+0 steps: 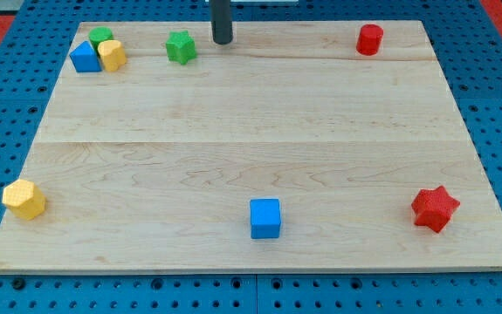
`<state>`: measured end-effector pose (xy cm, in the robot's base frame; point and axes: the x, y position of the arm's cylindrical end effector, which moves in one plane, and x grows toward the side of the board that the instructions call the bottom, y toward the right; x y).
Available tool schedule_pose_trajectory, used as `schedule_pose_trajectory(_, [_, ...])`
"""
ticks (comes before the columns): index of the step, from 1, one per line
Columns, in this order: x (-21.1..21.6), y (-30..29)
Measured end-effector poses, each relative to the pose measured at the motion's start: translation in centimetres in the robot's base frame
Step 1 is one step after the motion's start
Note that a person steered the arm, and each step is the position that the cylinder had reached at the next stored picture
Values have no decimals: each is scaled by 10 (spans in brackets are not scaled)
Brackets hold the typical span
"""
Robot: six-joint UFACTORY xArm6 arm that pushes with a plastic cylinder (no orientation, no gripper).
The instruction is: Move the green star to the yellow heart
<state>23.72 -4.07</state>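
The green star (181,47) lies near the view's top, left of centre. The yellow heart (112,55) lies further left, touching a blue block (85,58) and a green block (101,37) in a tight cluster. My tip (223,40) stands just right of the green star, a small gap apart from it, at about the same height in the view.
A red cylinder (369,39) sits at the view's top right. A red star (434,209) lies at the bottom right, a blue cube (265,218) at the bottom centre, a yellow hexagon-like block (24,200) at the bottom left. The wooden board (251,131) rests on a blue pegboard.
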Motion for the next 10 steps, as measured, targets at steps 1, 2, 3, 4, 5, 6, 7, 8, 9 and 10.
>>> schedule_pose_trajectory(1, [21,-23])
schedule_pose_trajectory(2, [26,-59])
schedule_pose_trajectory(3, [2,-64])
schedule_pose_trajectory(4, [-8,-67])
schedule_pose_trajectory(5, [-11,-81])
schedule_pose_trajectory(6, [-12,-101])
schedule_pose_trajectory(7, [-35,-84])
schedule_pose_trajectory(8, [-45,-90])
schedule_pose_trajectory(9, [-29,-110])
schedule_pose_trajectory(10, [-15,-112])
